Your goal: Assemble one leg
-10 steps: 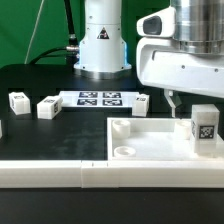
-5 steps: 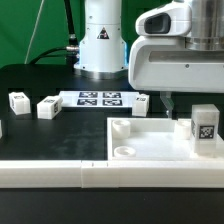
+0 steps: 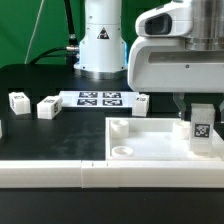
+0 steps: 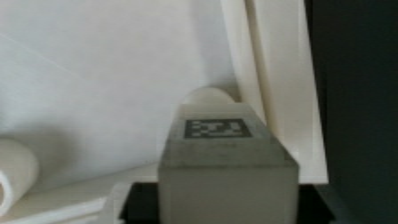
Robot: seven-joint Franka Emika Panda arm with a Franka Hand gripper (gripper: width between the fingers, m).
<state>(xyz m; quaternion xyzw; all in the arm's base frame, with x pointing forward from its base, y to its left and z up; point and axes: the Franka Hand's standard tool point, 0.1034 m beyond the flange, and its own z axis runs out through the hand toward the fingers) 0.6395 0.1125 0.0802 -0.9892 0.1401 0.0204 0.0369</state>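
Note:
The leg [image 3: 201,128], a small white post with a square marker tag, stands upright in the exterior view's right corner of the large flat white tray-like piece [image 3: 150,135]. My gripper [image 3: 200,110] has come down over the leg's top, with dark fingers on both sides of it. In the wrist view the leg [image 4: 222,165] fills the gap between the black fingers [image 4: 143,203], which lie against its sides. The gripper [image 4: 222,208] is shut on the leg. The leg's foot rests by a round corner socket [image 4: 214,98].
Three more small white tagged posts lie on the black table [image 3: 18,101] [image 3: 48,107] [image 3: 140,101]. The marker board [image 3: 100,98] lies behind them. The robot base [image 3: 103,45] stands at the back. A long white rail [image 3: 50,172] runs along the front.
My gripper has closed on the leg at the tray's right corner. The leg has shifted slightly to the exterior view's left.

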